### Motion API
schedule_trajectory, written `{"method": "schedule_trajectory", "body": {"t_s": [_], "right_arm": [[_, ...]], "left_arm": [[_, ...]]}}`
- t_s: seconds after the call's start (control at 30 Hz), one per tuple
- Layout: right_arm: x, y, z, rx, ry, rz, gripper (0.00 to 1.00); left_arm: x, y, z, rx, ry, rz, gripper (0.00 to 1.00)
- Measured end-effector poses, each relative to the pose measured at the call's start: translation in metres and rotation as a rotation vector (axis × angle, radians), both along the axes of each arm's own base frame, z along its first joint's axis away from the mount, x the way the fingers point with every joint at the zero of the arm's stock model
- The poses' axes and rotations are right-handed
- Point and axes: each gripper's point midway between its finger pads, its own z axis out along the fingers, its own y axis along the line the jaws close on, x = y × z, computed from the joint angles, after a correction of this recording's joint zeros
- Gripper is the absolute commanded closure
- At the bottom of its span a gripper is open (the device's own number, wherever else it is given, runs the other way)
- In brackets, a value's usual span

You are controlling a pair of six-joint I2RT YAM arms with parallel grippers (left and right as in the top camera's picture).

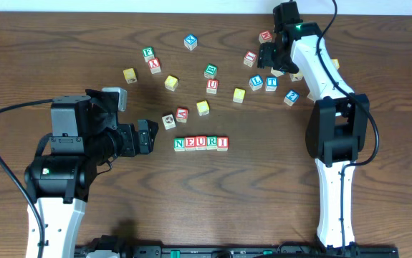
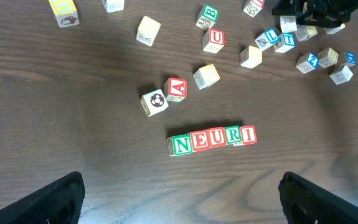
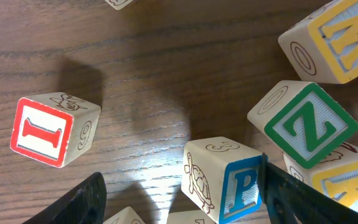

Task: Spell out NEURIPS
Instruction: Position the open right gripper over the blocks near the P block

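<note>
Five small wooden cubes, green N (image 1: 179, 144), red E (image 1: 190, 144), red U (image 1: 200, 144), green R (image 1: 211, 143) and red I (image 1: 222, 143), sit face-up and touching in a straight left-to-right row mid-table (image 1: 263, 201), while the blue P cube (image 3: 238, 190) is between the right gripper's fingers.

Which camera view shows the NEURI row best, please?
The left wrist view: the NEURI row lies central, every letter legible. The overhead view shows it smaller but whole; the right wrist view does not show it.

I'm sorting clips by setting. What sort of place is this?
Probably a robotics lab bench: a left arm and a right arm at a dark wooden table, scattered letter blocks, and a row reading NEURI.
</note>
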Motion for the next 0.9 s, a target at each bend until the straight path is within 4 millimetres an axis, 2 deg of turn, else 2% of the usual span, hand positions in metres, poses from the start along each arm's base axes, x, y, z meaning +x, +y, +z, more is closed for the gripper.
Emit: {"method": "schedule_trajectory", "body": {"t_s": [0.53,0.67,0.9], "right_arm": [[0.002,0.006,0.002,0.034,-0.009,0.006,0.28],[0.006,0.010,0.013,0.054,-0.024,0.010,0.27],[0.014,0.016,0.045,0.066,-0.068,0.020,0.28]], "left_arm": [[0.000,0.000,0.000,0.000,0.000,0.000,0.02],[0.000,0.000,0.000,0.000,0.000,0.000,0.02],[0.000,0.000,0.000,0.000,0.000,0.000,0.02]]}}
